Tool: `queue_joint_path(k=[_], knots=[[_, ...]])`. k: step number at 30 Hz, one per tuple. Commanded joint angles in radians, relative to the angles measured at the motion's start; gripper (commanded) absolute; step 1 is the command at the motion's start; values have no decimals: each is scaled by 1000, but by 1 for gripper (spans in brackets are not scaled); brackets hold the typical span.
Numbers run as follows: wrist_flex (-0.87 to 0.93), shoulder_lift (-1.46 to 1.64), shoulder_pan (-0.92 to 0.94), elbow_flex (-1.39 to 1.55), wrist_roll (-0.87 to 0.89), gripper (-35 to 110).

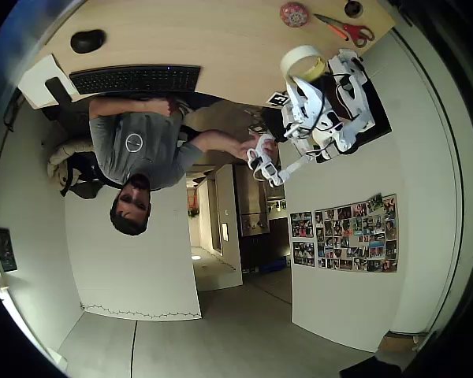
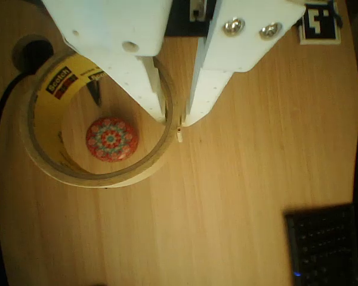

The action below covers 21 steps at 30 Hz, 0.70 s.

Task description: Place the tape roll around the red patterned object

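Cream tape roll (image 2: pixel 98 143), pinched by the tool (image 2: pixel 173 122) at left of the wrist view, frames the red patterned object (image 2: pixel 111 139); lowering onto the worktop (image 2: pixel 256 179) and release seemingly remain.

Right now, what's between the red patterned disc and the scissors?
In the overhead view, only bare wooden table lies between the red patterned object and the scissors.

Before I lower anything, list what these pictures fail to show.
- Wrist view: the tape roll has its upper rim hidden behind the pincer.
- Wrist view: the roll's height above the table is unclear, because the camera looks straight down.
- Overhead view: the red patterned object is too small to show its pattern.
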Motion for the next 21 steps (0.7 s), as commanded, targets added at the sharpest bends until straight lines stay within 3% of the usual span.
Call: queue_joint_path(k=[1, 5, 12, 21], knots=[[-158, 166, -49, 236, 3, 0], [-236, 130, -61, 316, 18, 0], [-546, 298, -51, 750, 0, 0], [-499, 184, 48, 727, 11, 0]])
